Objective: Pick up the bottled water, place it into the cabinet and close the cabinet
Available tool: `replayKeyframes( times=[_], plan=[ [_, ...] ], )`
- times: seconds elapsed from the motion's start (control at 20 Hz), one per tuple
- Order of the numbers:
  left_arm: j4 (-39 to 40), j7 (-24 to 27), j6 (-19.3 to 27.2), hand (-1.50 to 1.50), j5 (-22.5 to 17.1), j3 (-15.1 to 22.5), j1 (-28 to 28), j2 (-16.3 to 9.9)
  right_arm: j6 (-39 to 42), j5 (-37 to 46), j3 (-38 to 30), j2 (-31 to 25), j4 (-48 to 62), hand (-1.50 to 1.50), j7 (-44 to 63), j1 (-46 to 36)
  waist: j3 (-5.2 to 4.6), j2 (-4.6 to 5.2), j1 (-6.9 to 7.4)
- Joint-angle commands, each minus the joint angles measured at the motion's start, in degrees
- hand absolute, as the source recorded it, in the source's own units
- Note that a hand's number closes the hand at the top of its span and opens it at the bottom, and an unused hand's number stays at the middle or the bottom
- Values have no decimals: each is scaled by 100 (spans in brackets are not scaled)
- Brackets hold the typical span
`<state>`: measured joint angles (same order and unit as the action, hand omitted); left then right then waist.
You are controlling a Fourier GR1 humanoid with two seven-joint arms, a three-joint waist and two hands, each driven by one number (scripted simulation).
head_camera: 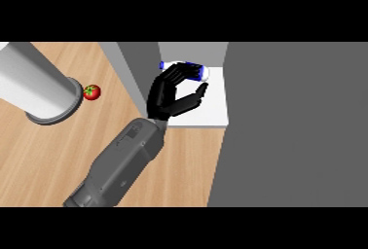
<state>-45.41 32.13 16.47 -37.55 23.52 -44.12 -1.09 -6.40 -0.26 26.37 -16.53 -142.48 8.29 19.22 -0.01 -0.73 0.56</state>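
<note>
No text, brand, number or sign can be read anywhere in the head view. The bottled water (185, 68) carries a blue band, but no letters on it can be made out.
</note>
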Motion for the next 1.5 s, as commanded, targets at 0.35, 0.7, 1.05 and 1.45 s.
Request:
replayKeyframes(
  times=[0.35, 0.7, 1.05, 1.45],
  plan=[
    [-2726, -468, 269, 150, 285, 650, 2410, -872, 680, 197, 227, -895, -500, 150, 987, -446, -1, 20, 86],
    [-4656, -729, 354, 150, 440, 710, 3807, -1769, 429, 235, 1356, -208, -430, 150, 1711, -847, -2, 38, 45],
    [-5468, -508, 109, 150, 386, 437, 4797, -2265, 33, 967, 2551, 776, 38, 150, 2706, -1910, -11, 25, 58],
    [-5868, -590, -182, 150, 48, -107, 5295, -2523, -51, 1253, 2890, 1621, 1277, 150, 3147, -3523, -10, 47, 75]
  ],
)
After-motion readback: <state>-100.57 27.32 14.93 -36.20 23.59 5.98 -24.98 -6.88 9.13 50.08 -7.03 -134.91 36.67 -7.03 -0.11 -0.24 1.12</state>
